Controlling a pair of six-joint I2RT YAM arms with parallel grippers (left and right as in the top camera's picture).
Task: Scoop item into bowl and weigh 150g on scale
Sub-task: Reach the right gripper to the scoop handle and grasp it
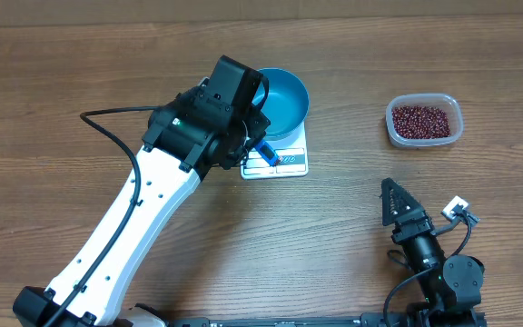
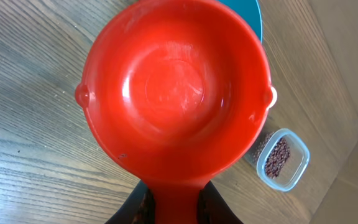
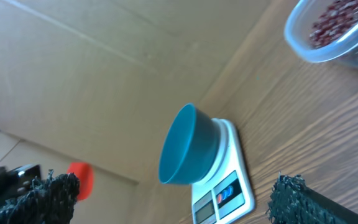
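One blue bowl [image 1: 284, 98], one white scale [image 1: 291, 163], one red scoop [image 2: 176, 87], one clear tub [image 1: 456, 128], beans [image 1: 422, 119] beyond counting, two grippers: left gripper [image 2: 174, 208], right gripper [image 1: 396, 202].

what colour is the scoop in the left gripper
Red. The left wrist view shows it best, where the scoop fills most of the frame.

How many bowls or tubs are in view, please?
2. The blue bowl stands on the white scale, mid-table; the clear tub of beans sits far right. The left arm may hide others.
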